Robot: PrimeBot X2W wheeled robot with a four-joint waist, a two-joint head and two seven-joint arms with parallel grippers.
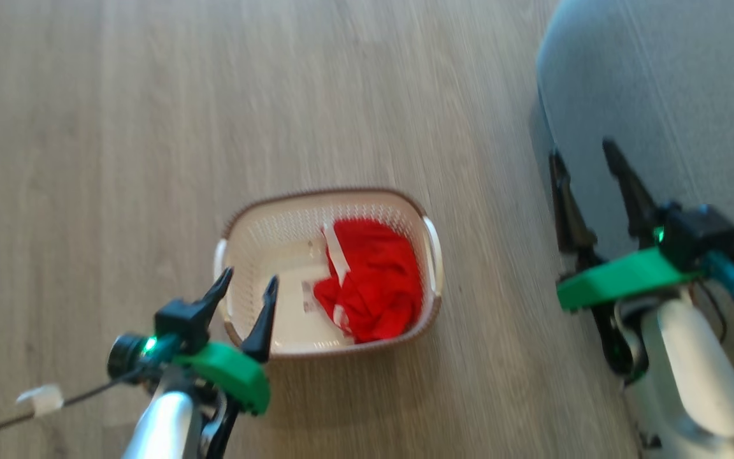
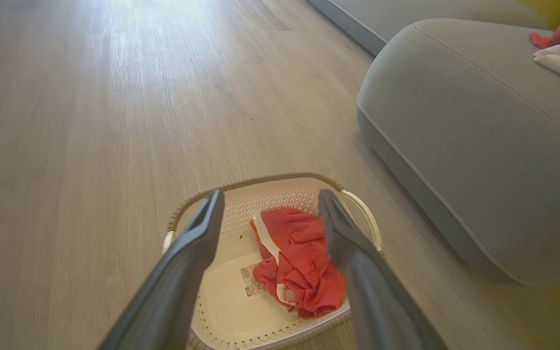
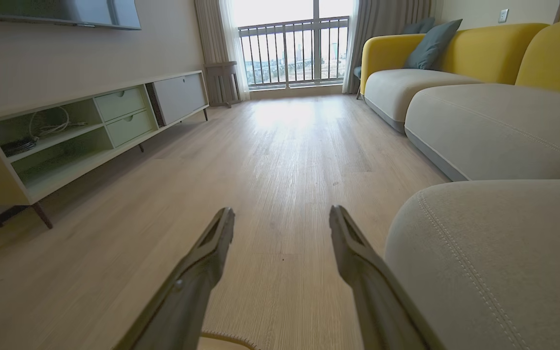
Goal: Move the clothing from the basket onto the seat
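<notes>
Red garment in basket; left gripper over its rim, right gripper by seat (fingers wide on both, empty).

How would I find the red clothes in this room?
Start at the big grey seat. On the wooden floor beside it stands a cream basket with a brown rim. Inside, nearer the seat, lies the crumpled garment: bright red against the pale basket.

basket: cream, perforated sides, brown braided rim
clothing: bright red, pale stripes
seat: grey, pale stitching
floor: light wood grain
</notes>
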